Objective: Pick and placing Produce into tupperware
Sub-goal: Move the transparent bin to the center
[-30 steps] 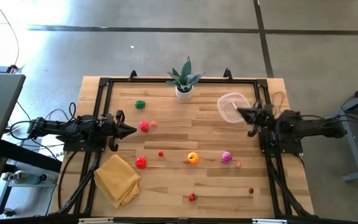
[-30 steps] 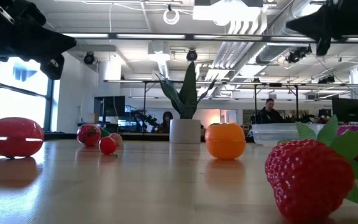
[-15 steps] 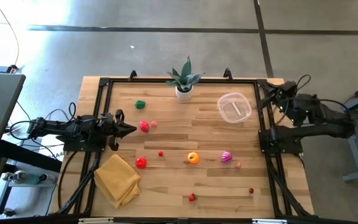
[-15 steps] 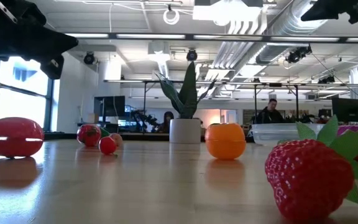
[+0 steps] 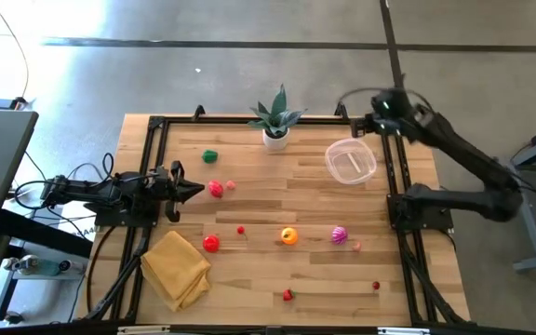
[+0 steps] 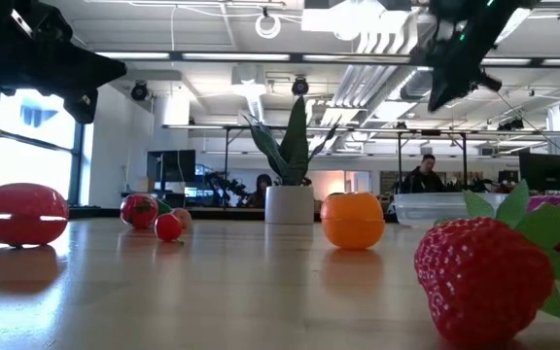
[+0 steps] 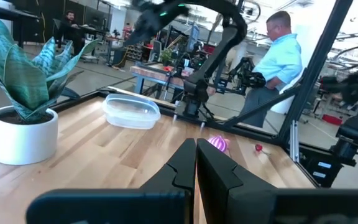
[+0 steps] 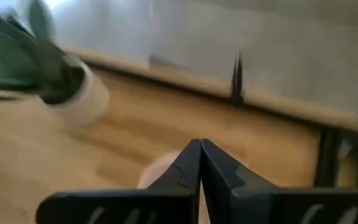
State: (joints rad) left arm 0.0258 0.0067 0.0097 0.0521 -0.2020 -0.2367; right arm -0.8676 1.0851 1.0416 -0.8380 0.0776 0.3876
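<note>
- Left gripper (image 5: 197,191) is seen at the table's (image 5: 277,279) left edge, about mid-length, raised above the wood; fingers (image 7: 211,167) are pressed together, nothing is held.
- Right gripper (image 5: 365,120) is raised high over the far right corner, pointed mostly down, toward the tupperware; fingers (image 8: 213,168) are closed, nothing is gripped.
- Tupperware (image 5: 350,160) is placed near the far right corner, upright, lidless; no produce is seen in it.
- Green piece (image 5: 210,156) is found toward the far left corner.
- Red piece (image 5: 216,189) and small pinkish piece (image 5: 231,185) are lying just beside each other, near the left gripper tip.
- Orange-yellow fruit (image 5: 289,236) is set about table centre; magenta piece (image 5: 340,234) is to its right, with a small pale piece (image 5: 355,246) just beside it.
- Red piece (image 5: 211,244) is next to the yellow cloth (image 5: 175,268), which is at the near left corner; a tiny red one (image 5: 241,230) is nearby.
- Strawberry (image 5: 288,295) is at the near edge; a small red piece (image 5: 376,286) is toward the near right corner.
- A person (image 7: 277,68) is seen standing beyond the table in the left wrist view.
</note>
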